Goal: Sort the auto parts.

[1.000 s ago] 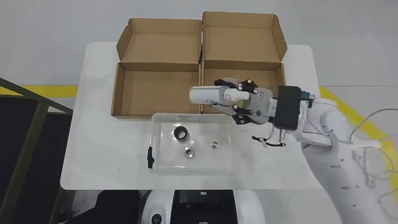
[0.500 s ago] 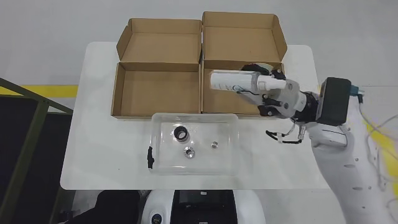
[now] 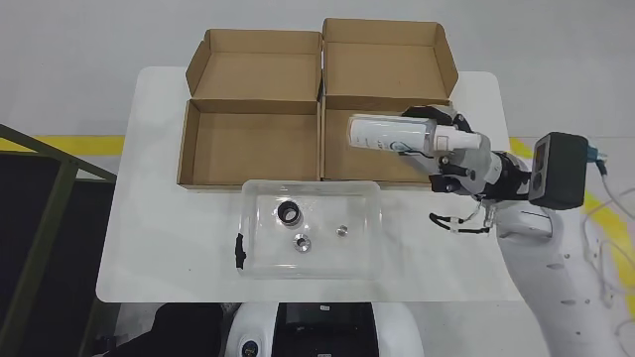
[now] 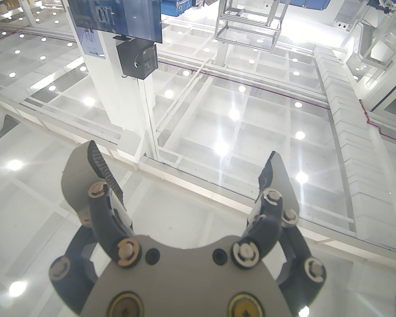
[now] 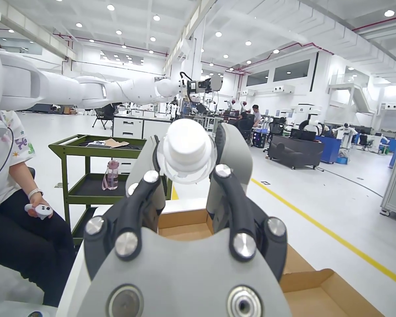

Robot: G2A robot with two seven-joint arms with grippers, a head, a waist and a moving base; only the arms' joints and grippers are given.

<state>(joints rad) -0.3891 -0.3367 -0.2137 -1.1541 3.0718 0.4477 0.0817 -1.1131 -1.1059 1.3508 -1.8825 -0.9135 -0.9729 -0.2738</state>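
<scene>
We see one white table (image 3: 159, 208) carrying two open cardboard boxes side by side, the left box (image 3: 253, 149) and the right box (image 3: 342, 164). The right gripper (image 3: 438, 139) pinches one white bottle (image 3: 389, 136), which lies sideways above the right box. One clear tray (image 3: 260, 258) holds three small metal parts: a ring (image 3: 290, 212), a nut (image 3: 301, 244) and a tiny piece (image 3: 341, 229). The left gripper (image 4: 183, 153) is spread wide, holding nothing.

Two open cardboard boxes (image 3: 248, 149) (image 3: 383, 64) stand on one white table (image 3: 149, 238). One clear tray (image 3: 310, 183) holds three small metal parts (image 3: 289, 212) (image 3: 301, 244) (image 3: 342, 229): two rings and one smaller piece. There is one white bottle (image 3: 392, 135).
</scene>
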